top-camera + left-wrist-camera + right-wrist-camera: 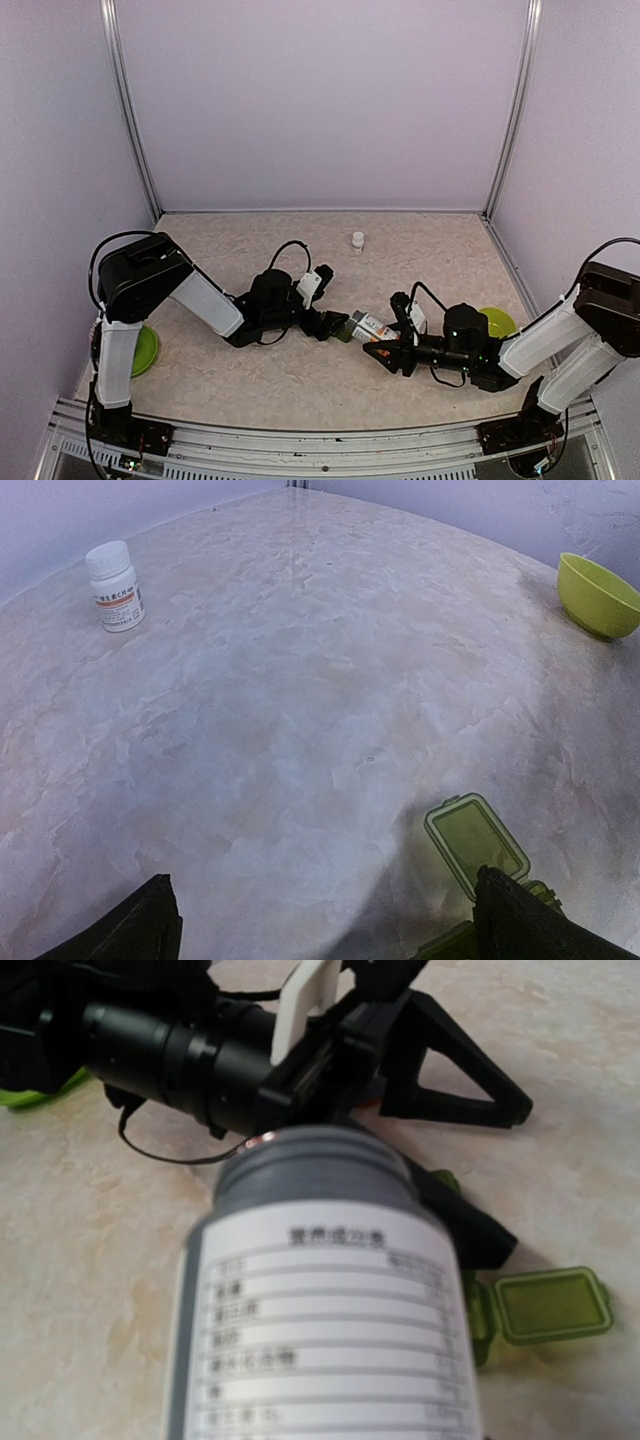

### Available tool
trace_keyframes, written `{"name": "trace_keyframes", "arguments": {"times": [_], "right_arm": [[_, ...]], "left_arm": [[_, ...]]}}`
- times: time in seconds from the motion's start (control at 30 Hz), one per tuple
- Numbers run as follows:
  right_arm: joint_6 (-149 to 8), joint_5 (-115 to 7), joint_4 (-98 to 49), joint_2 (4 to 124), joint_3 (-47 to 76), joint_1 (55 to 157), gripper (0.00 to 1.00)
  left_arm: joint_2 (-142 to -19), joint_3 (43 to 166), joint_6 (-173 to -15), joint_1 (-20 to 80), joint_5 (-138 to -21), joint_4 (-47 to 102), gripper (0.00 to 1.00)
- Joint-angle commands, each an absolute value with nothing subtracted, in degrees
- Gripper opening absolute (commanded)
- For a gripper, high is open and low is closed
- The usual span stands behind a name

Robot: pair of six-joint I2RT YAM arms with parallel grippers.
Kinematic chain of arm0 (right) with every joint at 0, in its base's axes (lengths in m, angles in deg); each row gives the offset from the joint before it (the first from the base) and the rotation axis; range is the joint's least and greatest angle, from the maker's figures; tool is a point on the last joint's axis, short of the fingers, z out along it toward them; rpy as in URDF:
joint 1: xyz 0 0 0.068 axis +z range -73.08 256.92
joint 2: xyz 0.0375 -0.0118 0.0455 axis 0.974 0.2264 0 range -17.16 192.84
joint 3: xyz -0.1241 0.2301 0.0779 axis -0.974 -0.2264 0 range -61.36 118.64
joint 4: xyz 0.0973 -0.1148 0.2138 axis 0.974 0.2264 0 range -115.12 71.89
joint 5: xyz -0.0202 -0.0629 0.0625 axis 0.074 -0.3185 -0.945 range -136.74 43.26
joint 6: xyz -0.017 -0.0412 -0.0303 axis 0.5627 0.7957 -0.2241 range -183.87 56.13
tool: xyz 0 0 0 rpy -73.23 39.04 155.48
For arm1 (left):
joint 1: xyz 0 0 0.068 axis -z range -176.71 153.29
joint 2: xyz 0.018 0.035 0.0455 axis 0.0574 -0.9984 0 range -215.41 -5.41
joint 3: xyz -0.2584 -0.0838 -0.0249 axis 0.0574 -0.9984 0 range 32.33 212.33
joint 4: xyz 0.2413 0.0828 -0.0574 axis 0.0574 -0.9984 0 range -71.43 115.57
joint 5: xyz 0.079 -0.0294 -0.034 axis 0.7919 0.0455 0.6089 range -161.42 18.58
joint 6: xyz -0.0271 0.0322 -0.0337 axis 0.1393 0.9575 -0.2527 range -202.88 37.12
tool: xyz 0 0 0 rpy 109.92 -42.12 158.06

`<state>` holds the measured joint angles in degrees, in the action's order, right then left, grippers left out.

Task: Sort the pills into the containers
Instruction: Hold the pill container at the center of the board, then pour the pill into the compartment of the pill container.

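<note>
**Pouring step**

Pinching white labelled plastic pill bottle [368,323] in right gripper [383,348], just beside small olive-green plastic pill box [476,838], lid open. Waiting with left gripper [330,935] spread wide beside it. Next, likely: tilting over one compartment.

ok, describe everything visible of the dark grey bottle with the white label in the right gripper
The dark grey plastic pill bottle with a white printed label is tipped nearly level, neck pointing away from the right gripper, which clamps its body. The olive-green plastic pill box, one flip lid open, lies beside it. Cap state unclear.
</note>
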<state>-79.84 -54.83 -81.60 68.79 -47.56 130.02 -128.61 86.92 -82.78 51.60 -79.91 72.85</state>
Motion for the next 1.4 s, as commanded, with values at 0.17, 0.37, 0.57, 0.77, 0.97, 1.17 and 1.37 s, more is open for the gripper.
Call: {"name": "trace_keyframes", "arguments": {"times": [0.17, 0.37, 0.57, 0.77, 0.97, 1.17, 1.37], "right_arm": [[-79.8, -53.5, -82.5, 68.5, -46.0, 130.9, 0.21], [-79.9, -52.9, -82.0, 67.8, -45.8, 131.3, 0.22], [-79.7, -52.4, -81.1, 66.9, -45.5, 131.7, 0.22], [-79.4, -51.9, -80.9, 66.4, -45.6, 131.9, 0.22], [-79.4, -51.9, -81.3, 66.6, -45.6, 132.0, 0.22], [-79.1, -51.6, -80.8, 66.2, -45.8, 131.9, 0.22], [-79.1, -51.6, -80.8, 66.1, -45.8, 132.0, 0.22]], "left_arm": [[-130.4, 87.5, -85.0, 51.8, -78.9, 70.6, 0.99], [-130.1, 87.3, -89.7, 51.5, -79.8, 70.9, 0.99], [-129.5, 85.7, -96.8, 50.7, -80.5, 74.2, 0.99], [-129.3, 83.4, -100.5, 50.8, -80.1, 79.1, 0.99], [-130.3, 82.4, -100.6, 51.8, -78.9, 80.9, 0.99], [-132.5, 83.5, -98.9, 53.5, -75.6, 79.4, 0.99], [-134.0, 84.0, -98.7, 54.3, -72.5, 78.6, 0.99]]}}
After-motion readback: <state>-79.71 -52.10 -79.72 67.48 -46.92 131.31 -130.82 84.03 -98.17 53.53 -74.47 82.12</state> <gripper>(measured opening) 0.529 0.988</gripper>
